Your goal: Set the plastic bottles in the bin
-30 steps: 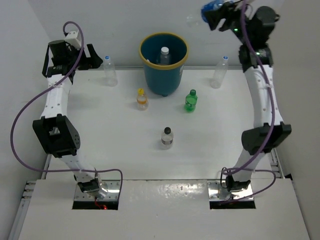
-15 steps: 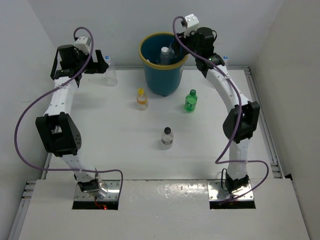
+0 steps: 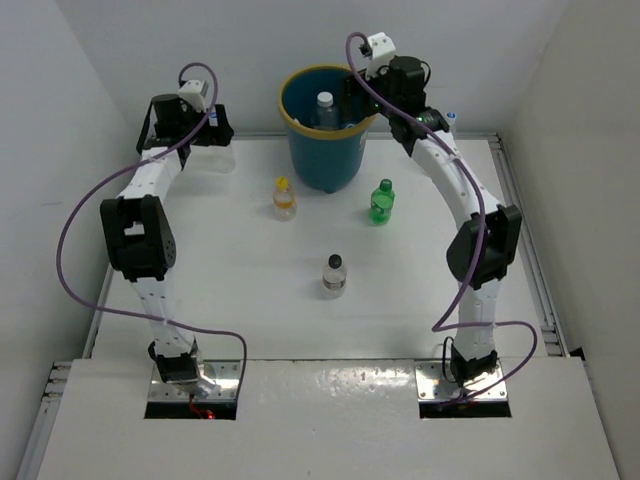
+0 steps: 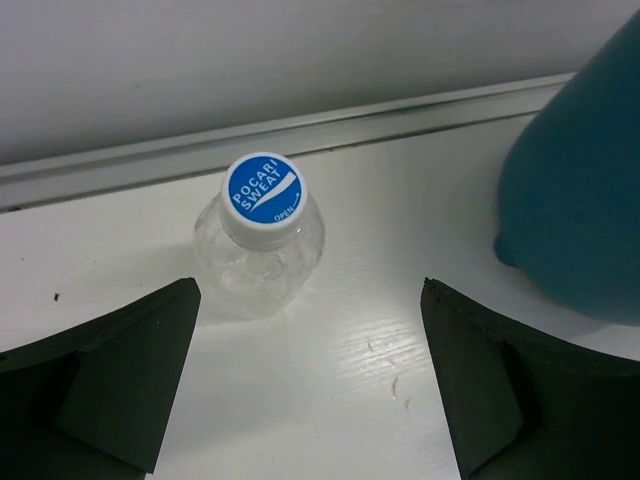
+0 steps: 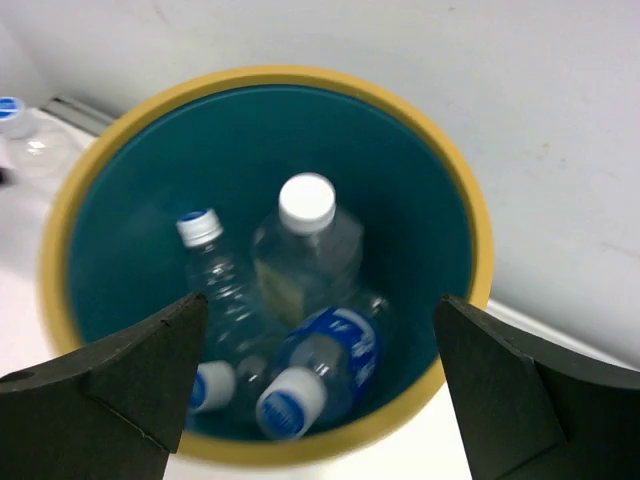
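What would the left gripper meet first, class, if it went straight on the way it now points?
Probably the clear blue-capped bottle, standing upright on the table just ahead of the open left gripper. Depth is hard to judge; the bin lies off to the right, outside that line.

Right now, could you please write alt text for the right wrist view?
Looking down into a round teal plastic bin with a yellow rim, holding several clear plastic bottles, one upright with a white cap. The right gripper hangs open above, its black fingers framing the bin.
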`<state>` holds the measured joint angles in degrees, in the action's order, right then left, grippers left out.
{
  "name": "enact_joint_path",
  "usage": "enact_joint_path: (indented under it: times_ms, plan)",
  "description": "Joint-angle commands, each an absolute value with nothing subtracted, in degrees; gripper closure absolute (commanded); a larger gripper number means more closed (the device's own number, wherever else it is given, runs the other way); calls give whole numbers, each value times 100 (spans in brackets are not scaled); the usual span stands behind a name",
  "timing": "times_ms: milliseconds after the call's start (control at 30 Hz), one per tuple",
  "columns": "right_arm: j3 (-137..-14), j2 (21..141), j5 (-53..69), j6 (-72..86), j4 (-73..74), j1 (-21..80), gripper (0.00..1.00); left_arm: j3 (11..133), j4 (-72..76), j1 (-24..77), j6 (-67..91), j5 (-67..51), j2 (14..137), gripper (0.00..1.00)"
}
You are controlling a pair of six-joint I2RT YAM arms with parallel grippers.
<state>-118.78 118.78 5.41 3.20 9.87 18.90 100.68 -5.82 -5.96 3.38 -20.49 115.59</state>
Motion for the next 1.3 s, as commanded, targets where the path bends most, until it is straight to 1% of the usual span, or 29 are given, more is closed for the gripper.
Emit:
enact_joint_path:
  times_ms: [0, 33, 167, 267, 367, 400, 467, 500, 567, 600, 633, 700, 733, 767, 800, 900, 967, 1067, 1133, 1233, 1267]
  plan:
    - [-11814, 11014, 913, 826, 1037, 1750, 7, 10301, 140, -422, 193, -1443, 11741, 1]
    - [-11708, 10778, 984, 896, 1133, 1706, 7, 10379, 202, -352, 106, -1137, 11916, 1]
    - [-11383, 10399, 1212, 1028, 1519, 1328, 6, 10564, 474, -299, -35, -643, 12260, 1]
    - [-10971, 10031, 1239, 1011, 1661, 1055, 6, 10767, 475, -299, -88, -642, 12629, 1]
    - [-10600, 9871, 1248, 1011, 1696, 765, 6, 10819, 719, -299, -88, -642, 12797, 7]
    - [-10426, 9766, 1265, 1028, 1679, 556, 6, 10819, 773, -299, -88, -642, 12858, 13]
    - [-10284, 9651, 1257, 1020, 1705, 370, 7, 10758, 983, -299, 44, -642, 12911, 20]
    - [-10205, 9589, 1274, 1011, 1705, 300, 7, 10758, 984, -299, 105, -642, 12911, 29]
    - [-9915, 9484, 1283, 958, 1679, 63, 9, 10758, 1055, -351, 105, -642, 12911, 39]
    - [-9636, 9396, 1283, 958, 1609, 27, 9, 10758, 1124, -352, 166, -755, 12833, 50]
    - [-9537, 9300, 1292, 941, 1574, -278, 9, 10758, 1177, -352, 167, -834, 12754, 57]
    - [-9299, 9185, 1379, 1002, 1477, -439, 10, 10758, 1178, -413, 543, -1229, 12387, 70]
    - [-9177, 9150, 1397, 1019, 1459, -648, 10, 10810, 1178, -413, 693, -1396, 12227, 78]
    - [-9080, 9141, 1441, 1054, 1450, -737, 10, 10915, 1178, -413, 938, -1528, 12043, 81]
    - [-9018, 9088, 1459, 1063, 1415, -799, 10, 10986, 1178, -413, 1019, -1703, 11684, 87]
    - [-8807, 9070, 1494, 1081, 1222, -1098, 10, 11310, 1047, -290, 1133, -1827, 11216, 93]
    - [-8710, 9114, 1555, 1125, 1178, -1221, 10, 11748, 897, -107, 1195, -2082, 11005, 93]
    - [-8701, 9237, 1565, 1230, 1108, -1318, 10, 12057, 721, 131, 1117, -2136, 10768, 96]
    - [-8701, 9299, 1521, 1361, 976, -1336, 9, 12111, 668, 395, 941, -2188, 10705, 96]
    - [-8491, 9255, 1503, 1380, 328, -1362, 9, 12366, 440, 755, 721, -2241, 10626, 97]
    - [-8247, 9255, 1520, 1380, 195, -1371, 7, 12366, 439, 834, 651, -2241, 10626, 97]
